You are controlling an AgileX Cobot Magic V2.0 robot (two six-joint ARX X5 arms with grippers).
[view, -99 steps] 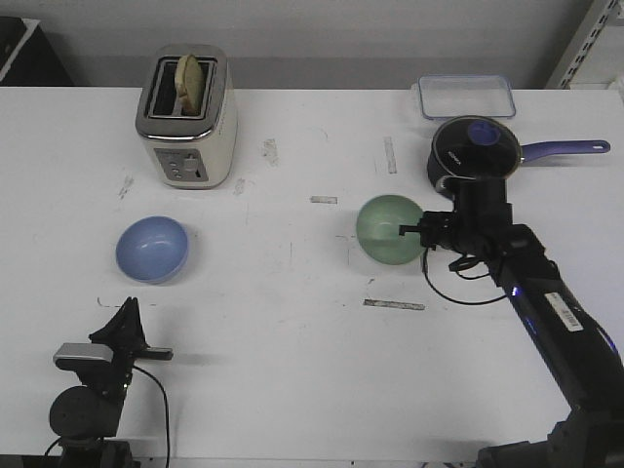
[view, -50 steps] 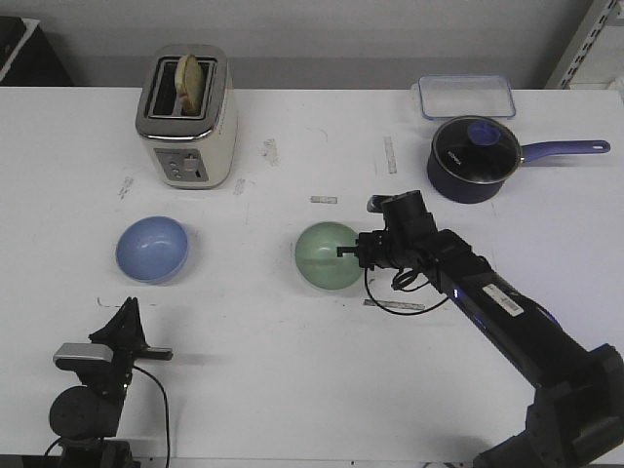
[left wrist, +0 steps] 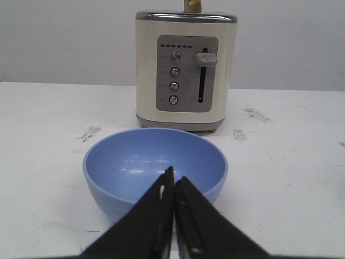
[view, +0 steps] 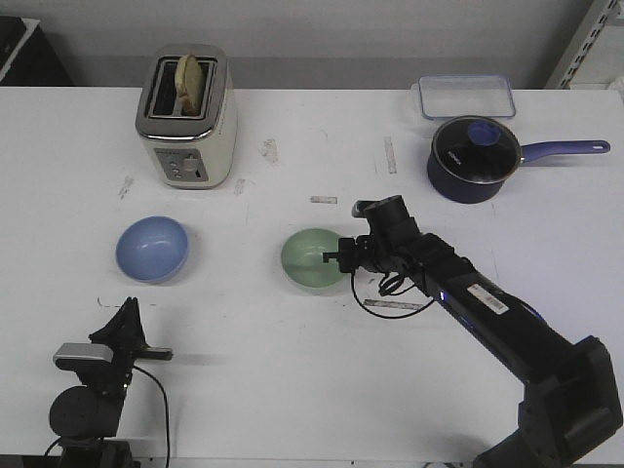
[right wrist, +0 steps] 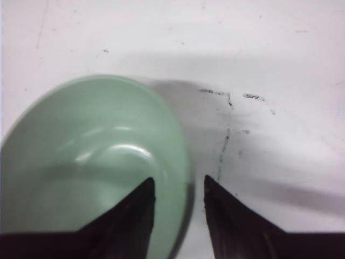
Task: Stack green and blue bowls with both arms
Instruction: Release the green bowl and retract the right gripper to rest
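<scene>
The mint green bowl [view: 310, 261] is near the table's middle. My right gripper [view: 336, 256] is letting go of its right rim. In the right wrist view the fingers [right wrist: 135, 216] straddle the rim of the green bowl [right wrist: 91, 162], one inside and one outside, with the right gripper [right wrist: 178, 186] opening. The periwinkle blue bowl [view: 151, 249] sits upright on the table at the left. My left gripper [view: 128, 310] is low at the front left, short of the bowl. In the left wrist view the left gripper [left wrist: 173, 178] is shut and empty, pointing at the blue bowl [left wrist: 153, 162].
A cream toaster [view: 187, 117] with bread in it stands behind the blue bowl, also in the left wrist view [left wrist: 186, 75]. A dark blue saucepan [view: 475, 159] with a long handle and a clear lidded container [view: 466, 96] stand at the back right.
My right gripper has carried the green bowl leftward and toward the front, from beside the saucepan to near the table's middle. The left arm and the blue bowl have not moved.
</scene>
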